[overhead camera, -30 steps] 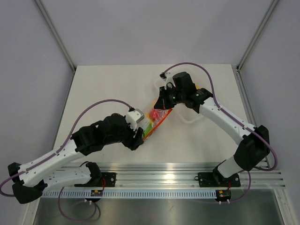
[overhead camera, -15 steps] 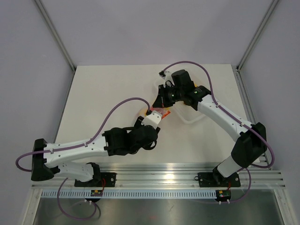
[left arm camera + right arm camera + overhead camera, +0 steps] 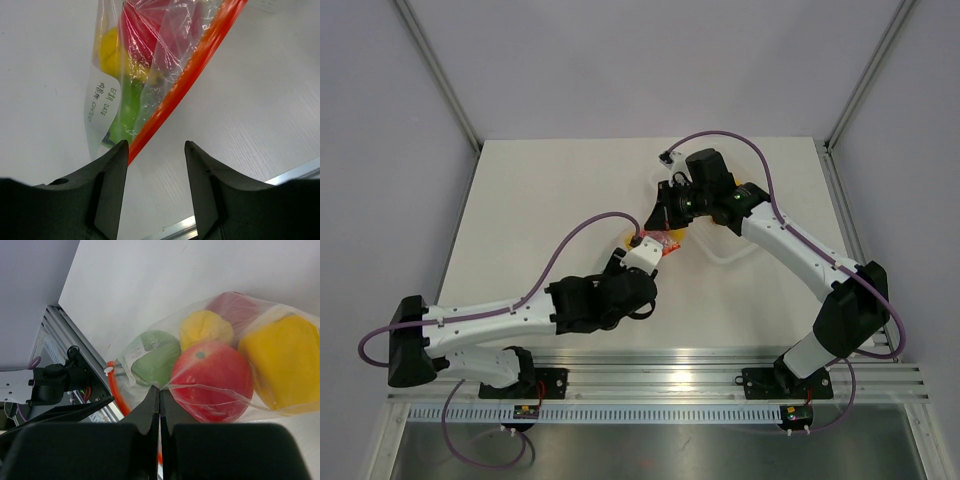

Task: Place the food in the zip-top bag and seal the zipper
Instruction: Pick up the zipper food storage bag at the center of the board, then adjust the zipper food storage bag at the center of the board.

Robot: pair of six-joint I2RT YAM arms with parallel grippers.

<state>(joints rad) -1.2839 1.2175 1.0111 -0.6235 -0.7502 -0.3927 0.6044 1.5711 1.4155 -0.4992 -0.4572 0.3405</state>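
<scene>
We see the small crinkly clear plastic bag (image 3: 226, 340) near the middle of the white worktop (image 3: 540, 200), stretched between the two arms and already loaded with toy food. Through its film the right wrist view shows a blocky yellow pepper (image 3: 287, 362), a round red fruit (image 3: 212, 380), a round green fruit (image 3: 152, 357), a knobbly yellow piece (image 3: 206, 326) and a dark red piece (image 3: 235, 305) behind them. The right gripper (image 3: 160, 392) has its jaws pressed together with no gap, pinching the bag's film just in front of the red fruit. The thin orange-red zipper strip (image 3: 192, 72) runs diagonally along the bag's edge, and its lower end comes down just at the inner edge of one finger of the left gripper (image 3: 156, 150). That gripper's jaws stand apart, with bare worktop showing between them and nothing clamped; we cannot tell whether the strip touches the finger. From the left wrist we cannot tell whether the strip is pressed closed along its length. From above, the bag is mostly hidden between the two wrists.
</scene>
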